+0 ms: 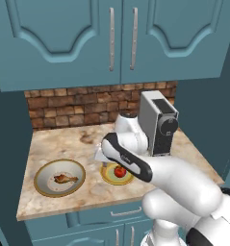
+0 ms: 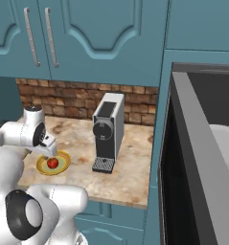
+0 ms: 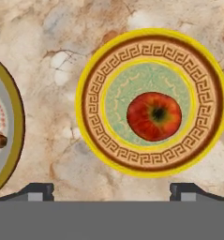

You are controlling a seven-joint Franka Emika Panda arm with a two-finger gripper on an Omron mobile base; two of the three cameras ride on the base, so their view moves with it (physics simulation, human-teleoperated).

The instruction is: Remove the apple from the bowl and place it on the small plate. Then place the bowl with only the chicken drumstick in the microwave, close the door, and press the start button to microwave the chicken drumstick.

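The apple (image 3: 154, 116) lies in the pale green centre of the small plate (image 3: 148, 40), free of my fingers. My gripper (image 3: 113, 192) hovers just above it, open, with its fingertips (image 3: 38, 191) spread wide and nothing between them. From the right base view, the gripper (image 2: 49, 155) hangs right over the apple (image 2: 52, 163) on the plate (image 2: 63, 165). Left of the plate sits the bowl (image 1: 42, 175) with the chicken drumstick (image 1: 66, 178) alone in it. At the right, the microwave (image 2: 216, 95) has its door (image 2: 197, 158) swung open.
A grey coffee machine (image 1: 157, 122) stands on the marble counter (image 1: 63, 144) behind and right of the plate. Teal cabinets (image 1: 111, 38) hang overhead, with a brick backsplash (image 1: 73, 108) behind. A flat white disc (image 2: 226, 139) lies inside the microwave cavity.
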